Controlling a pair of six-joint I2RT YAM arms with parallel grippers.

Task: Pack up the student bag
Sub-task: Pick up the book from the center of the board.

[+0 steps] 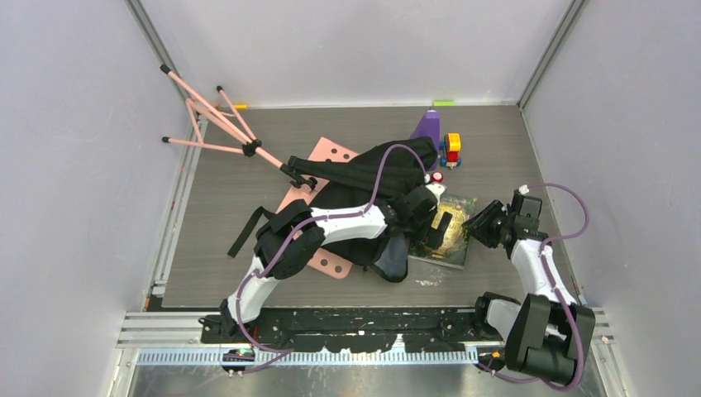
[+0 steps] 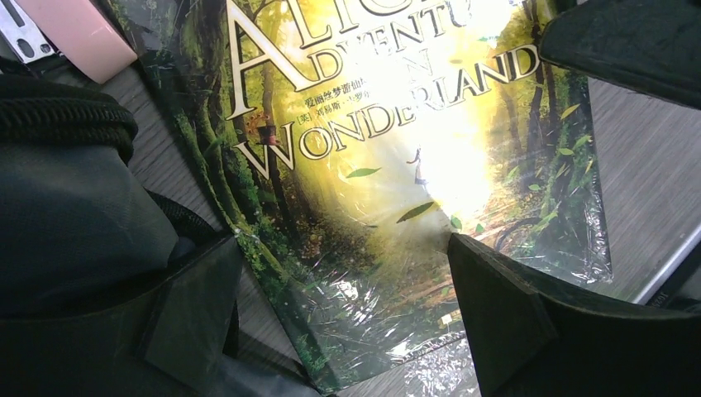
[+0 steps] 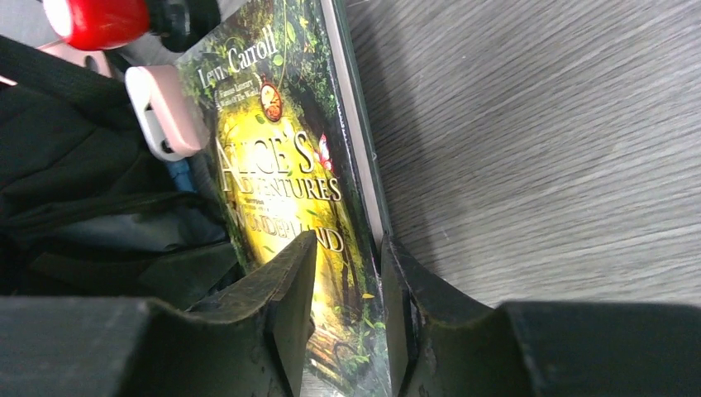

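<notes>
Glossy book (image 3: 281, 182) pinched at its edge by the right claw (image 3: 347, 314), left claw (image 2: 331, 260) spread wide over it: next, I reckon, lift it into the student bag (image 1: 355, 169).

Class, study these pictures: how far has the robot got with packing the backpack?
Done: nothing is visibly packed yet; the backpack lies slumped. In hand: the right gripper pinches the edge of the book beside the backpack, and the left gripper is open above its cover. Left: getting the book in, then probably the toy blocks behind.
</notes>
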